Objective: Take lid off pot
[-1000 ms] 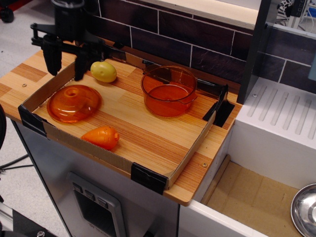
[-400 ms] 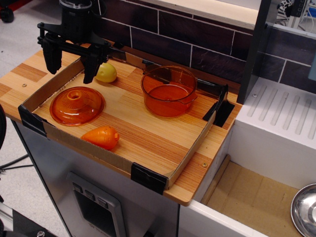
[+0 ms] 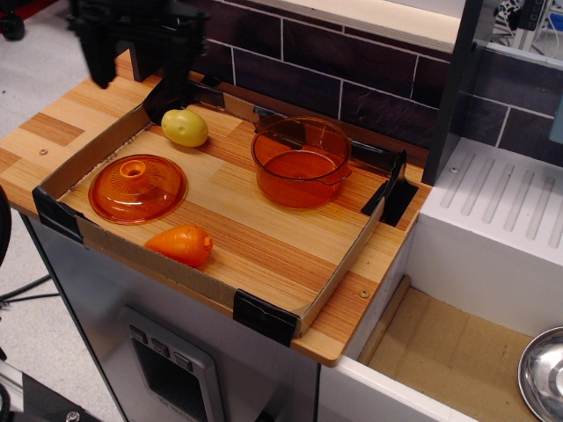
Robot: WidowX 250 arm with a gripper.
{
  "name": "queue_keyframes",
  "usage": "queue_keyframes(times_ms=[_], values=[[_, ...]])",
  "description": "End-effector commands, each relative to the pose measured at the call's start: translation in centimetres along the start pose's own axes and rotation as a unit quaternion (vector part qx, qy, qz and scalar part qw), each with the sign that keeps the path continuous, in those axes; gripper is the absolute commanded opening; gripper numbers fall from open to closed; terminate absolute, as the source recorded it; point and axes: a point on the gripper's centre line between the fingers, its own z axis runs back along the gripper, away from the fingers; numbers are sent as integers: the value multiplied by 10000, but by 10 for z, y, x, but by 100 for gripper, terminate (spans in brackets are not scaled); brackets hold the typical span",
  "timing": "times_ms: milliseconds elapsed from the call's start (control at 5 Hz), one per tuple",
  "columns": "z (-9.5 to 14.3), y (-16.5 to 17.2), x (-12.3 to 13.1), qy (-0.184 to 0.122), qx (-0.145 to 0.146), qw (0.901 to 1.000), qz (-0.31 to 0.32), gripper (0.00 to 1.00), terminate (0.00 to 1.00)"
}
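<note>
With the lid (image 3: 137, 187) flat near the worktop's (image 3: 264, 237) left edge, the empty, wide-open pincer (image 3: 138, 66) should retreat straight upward.

The gripper (image 3: 136, 66) has risen, its open fingers now well above the lid (image 3: 138, 187) and clear of the yellow potato (image 3: 185, 127) below it.

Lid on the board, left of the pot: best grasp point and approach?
Grip the lid by its central knob, coming straight down from above. It lies flat, dome up, so the knob is the only raised part; the thin rim hugs the wooden board. The gripper is open, above.
</note>
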Motion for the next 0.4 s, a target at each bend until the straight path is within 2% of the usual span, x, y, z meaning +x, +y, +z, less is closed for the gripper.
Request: queue_keyframes(times_ms=[0,200], values=[[42,-5,1,-420,-107,9990,144,100,0],[42,-5,1,-420,-107,9990,144,100,100]])
